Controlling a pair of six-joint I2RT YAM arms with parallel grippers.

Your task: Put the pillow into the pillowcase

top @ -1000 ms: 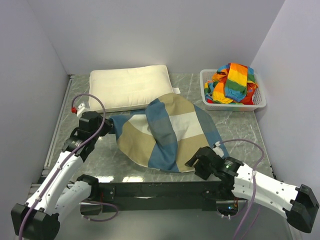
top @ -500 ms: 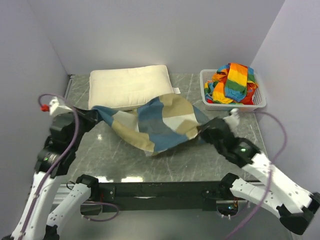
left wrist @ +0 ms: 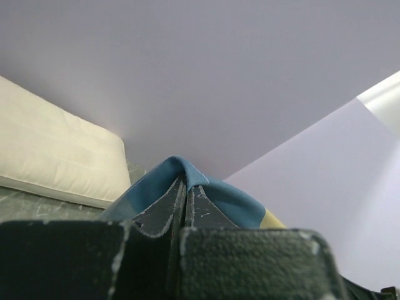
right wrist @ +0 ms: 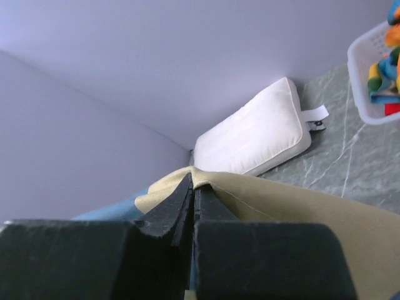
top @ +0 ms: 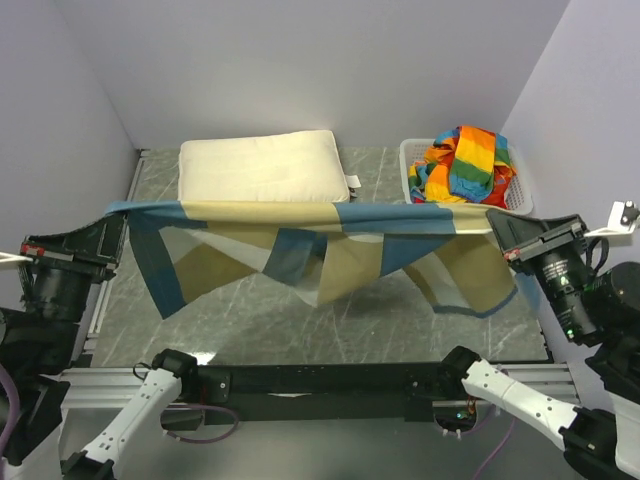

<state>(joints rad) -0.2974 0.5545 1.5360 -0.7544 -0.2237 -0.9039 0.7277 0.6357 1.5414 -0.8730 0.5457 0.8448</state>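
The pillowcase (top: 330,245), in blue, tan and off-white blocks, hangs stretched in the air between both arms, above the table. My left gripper (top: 112,212) is shut on its blue left corner (left wrist: 187,172), held high at the left. My right gripper (top: 492,222) is shut on its tan right edge (right wrist: 206,178), held high at the right. The cream-white pillow (top: 260,172) lies flat at the back of the table, behind the hanging cloth; it also shows in the wrist views as the pillow (left wrist: 50,156) and the pillow (right wrist: 256,134).
A white basket (top: 465,205) holding rainbow-striped cloth (top: 465,165) stands at the back right, just behind my right gripper. Pale lavender walls close in the left, back and right. The marble tabletop (top: 250,320) lies below the hanging case.
Both arms have risen and spread apart, lifting the pillowcase off the table and pulling it taut. The right gripper shut on the case's edge during this time.
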